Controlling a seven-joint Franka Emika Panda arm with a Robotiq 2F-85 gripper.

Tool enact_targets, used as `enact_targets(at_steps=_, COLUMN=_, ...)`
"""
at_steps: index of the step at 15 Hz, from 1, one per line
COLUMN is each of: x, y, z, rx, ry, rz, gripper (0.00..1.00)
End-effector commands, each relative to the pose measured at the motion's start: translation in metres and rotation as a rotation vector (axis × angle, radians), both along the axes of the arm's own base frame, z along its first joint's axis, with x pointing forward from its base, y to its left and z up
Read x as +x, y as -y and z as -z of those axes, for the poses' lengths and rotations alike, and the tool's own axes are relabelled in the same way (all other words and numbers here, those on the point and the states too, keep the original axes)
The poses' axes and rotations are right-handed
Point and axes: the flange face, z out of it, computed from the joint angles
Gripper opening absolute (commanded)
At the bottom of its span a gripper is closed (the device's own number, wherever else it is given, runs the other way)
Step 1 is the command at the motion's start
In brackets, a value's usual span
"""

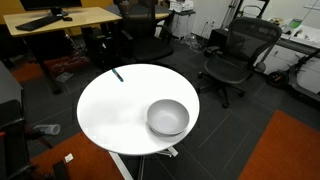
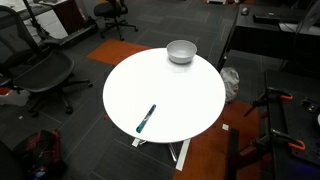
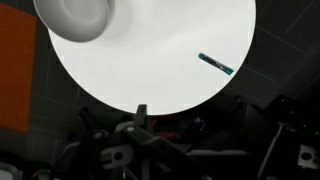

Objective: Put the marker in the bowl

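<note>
The marker is a thin dark teal pen lying flat near the edge of the round white table. It shows in both exterior views and in the wrist view. The light-grey bowl stands upright and empty near the opposite edge, at the top left of the wrist view. My gripper is high above and off the table's edge, far from both. Its dark fingers stand wide apart with nothing between them. The arm does not show in either exterior view.
Black office chairs stand around the table on dark floor. A wooden desk is at the back. Orange carpet lies beside the table. The table's base shows below it.
</note>
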Motion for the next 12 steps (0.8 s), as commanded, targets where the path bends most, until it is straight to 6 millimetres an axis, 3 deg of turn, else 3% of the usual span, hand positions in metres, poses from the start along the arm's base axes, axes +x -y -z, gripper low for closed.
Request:
enact_targets(at_steps=1, x=0.008, y=-0.034, z=-0.006, rx=-0.019, ry=0.075, rz=-0.150, gripper=1.00)
enact_targets(at_steps=7, x=0.015, y=-0.090, z=-0.002, rx=-0.051, ry=0.177, rz=-0.452, gripper=1.00)
enact_targets(at_steps=12, x=0.016, y=-0.135, z=0.018, rx=-0.043, ry=0.194, rz=-0.687, gripper=1.00)
